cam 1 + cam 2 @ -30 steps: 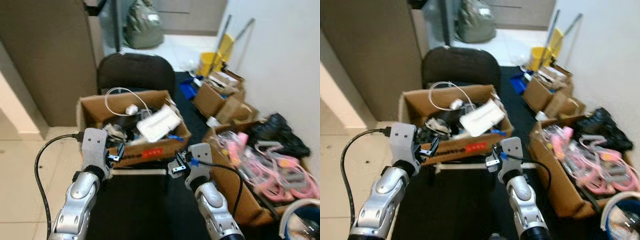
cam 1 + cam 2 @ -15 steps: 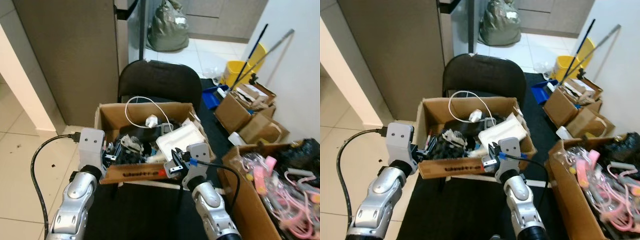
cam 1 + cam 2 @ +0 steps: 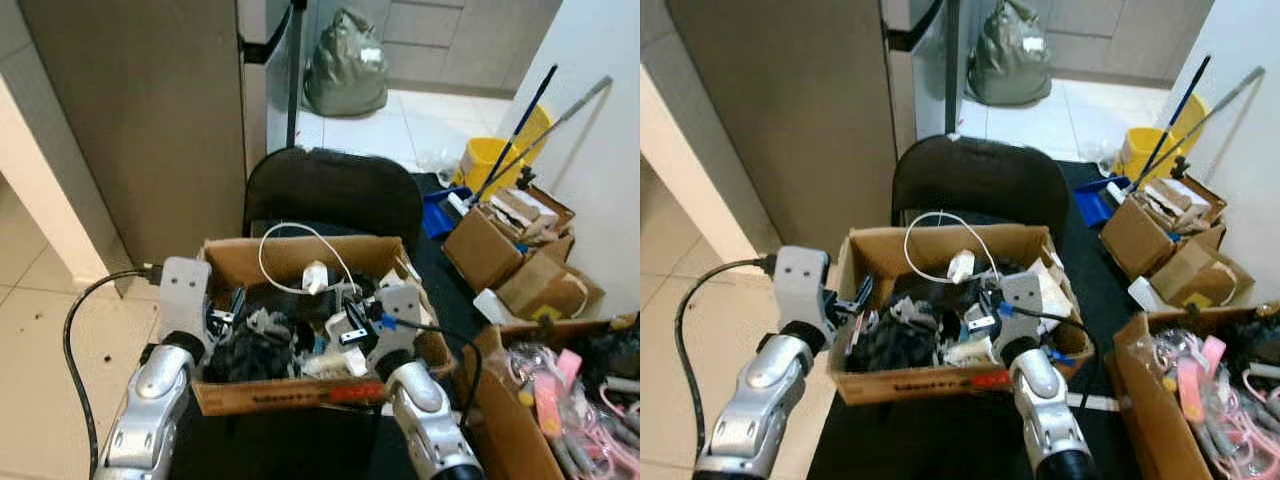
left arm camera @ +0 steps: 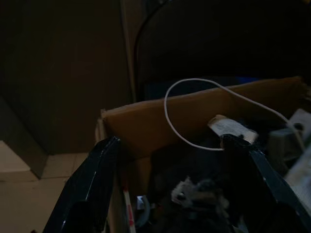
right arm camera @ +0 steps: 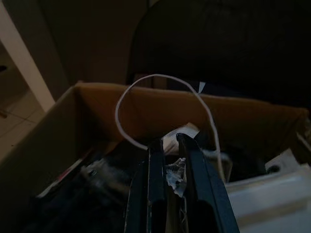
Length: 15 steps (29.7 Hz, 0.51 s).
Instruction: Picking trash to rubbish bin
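Between the nearly closed jaws of the right gripper (image 5: 167,165), nothing is pinched over the cardboard box (image 3: 300,395). The left gripper (image 4: 170,194) is spread wide. The box is now seen closer than before.

The cardboard box (image 3: 300,395) in front of the robot is crammed with clutter, leaving little open room inside; a white cable (image 3: 290,240) loops up above its back wall and arcs across the approach from above. The left gripper (image 3: 222,322) hangs over the box's left edge with its fingers spread wide, the right gripper (image 3: 345,325) sits over the middle with its fingers nearly together. A black chair back (image 3: 335,190) rises just behind the box and blocks reach from that side. To the right, more cardboard boxes (image 3: 500,250) crowd the dark floor. To the left the tiled floor (image 3: 40,330) lies open, bounded by a tall grey cabinet (image 3: 140,110).
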### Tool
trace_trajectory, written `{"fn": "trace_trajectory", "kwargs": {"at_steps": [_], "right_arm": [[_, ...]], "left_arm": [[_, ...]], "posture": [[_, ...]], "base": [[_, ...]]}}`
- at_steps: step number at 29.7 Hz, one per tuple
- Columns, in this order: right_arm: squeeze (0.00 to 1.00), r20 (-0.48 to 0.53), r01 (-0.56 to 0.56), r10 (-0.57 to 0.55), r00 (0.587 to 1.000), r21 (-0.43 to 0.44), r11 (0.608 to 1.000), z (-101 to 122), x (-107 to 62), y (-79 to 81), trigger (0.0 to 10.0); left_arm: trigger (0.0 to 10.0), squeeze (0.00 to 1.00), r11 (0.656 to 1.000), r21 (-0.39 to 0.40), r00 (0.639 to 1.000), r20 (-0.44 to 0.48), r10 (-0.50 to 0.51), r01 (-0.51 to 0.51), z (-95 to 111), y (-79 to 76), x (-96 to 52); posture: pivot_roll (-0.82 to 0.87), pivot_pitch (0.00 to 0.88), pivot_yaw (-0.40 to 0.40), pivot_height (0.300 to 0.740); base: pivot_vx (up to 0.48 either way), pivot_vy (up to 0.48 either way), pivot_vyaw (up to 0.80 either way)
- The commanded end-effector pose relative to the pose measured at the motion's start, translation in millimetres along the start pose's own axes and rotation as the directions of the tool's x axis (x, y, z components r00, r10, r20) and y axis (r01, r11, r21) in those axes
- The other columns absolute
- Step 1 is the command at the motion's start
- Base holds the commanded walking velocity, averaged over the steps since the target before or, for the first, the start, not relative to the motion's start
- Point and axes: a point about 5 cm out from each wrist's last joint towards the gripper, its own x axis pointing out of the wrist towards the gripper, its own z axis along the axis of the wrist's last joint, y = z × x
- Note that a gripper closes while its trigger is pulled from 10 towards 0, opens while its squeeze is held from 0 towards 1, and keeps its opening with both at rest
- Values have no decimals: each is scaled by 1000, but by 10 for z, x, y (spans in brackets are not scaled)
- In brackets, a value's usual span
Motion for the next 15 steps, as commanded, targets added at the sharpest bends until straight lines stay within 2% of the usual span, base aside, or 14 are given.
{"fn": "trace_trajectory", "kwargs": {"at_steps": [1, 6, 7, 8, 10, 11, 12, 13, 14, 15], "right_arm": [[0, -14, 27, -27, 1000, 4, 1000, -43, -39, -65, 10000], [0, -17, 35, -35, 999, -2, 999, -36, -26, -86, 10000], [0, -20, 23, -23, 1000, -11, 1000, -26, -9, -87, 10000], [0, -20, 23, -23, 1000, -11, 1000, -26, -9, -87, 10000], [0, -24, -13, 12, 1000, -24, 1000, -15, 14, -70, 10000], [0, -24, -13, 12, 1000, -24, 1000, -15, 14, -70, 10000], [0, -19, -68, 67, 998, -29, 997, 7, 41, -30, 10000], [0, -19, -68, 67, 998, -29, 997, 7, 41, -30, 10000], [0, -45, -113, 112, 993, -16, 993, -5, 77, 4, 10000], [0, -87, -175, 174, 981, -3, 985, -26, 140, 59, 10000]], "left_arm": [[10000, 0, 1000, -2, 1000, -8, -13, 13, -17, -26, -8], [10000, 0, 996, 11, 996, -22, -92, 92, 8, -55, -22], [10000, 0, 981, 35, 981, -29, -191, 192, 41, -93, -58], [10000, 0, 981, 35, 981, -29, -191, 192, 41, -93, -58], [10000, 0, 955, 59, 956, -52, -287, 290, 66, -121, -102], [10000, 0, 955, 59, 956, -52, -287, 290, 66, -121, -102], [10000, 0, 922, 79, 925, -81, -372, 378, 85, -131, -163], [10000, 0, 922, 79, 925, -81, -372, 378, 85, -131, -163], [10000, 0, 900, 82, 901, -113, -419, 428, 77, -126, -212], [10000, 0, 865, 78, 861, -177, -477, 496, 39, -115, -295]], "posture": [[40, 118, -28, 740], [38, 124, -30, 740], [36, 129, -30, 740], [36, 129, -30, 740], [39, 130, -31, 740], [39, 130, -31, 740], [39, 130, -31, 740], [39, 130, -31, 740], [42, 132, -32, 740], [43, 131, -32, 740]], "base": [[356, 0, 0], [0, 0, 0], [0, 0, 0], [0, 0, 0], [0, 0, 0], [0, 0, 0], [0, 0, 0], [0, 0, 0], [0, 0, 0], [0, 0, 0]]}}
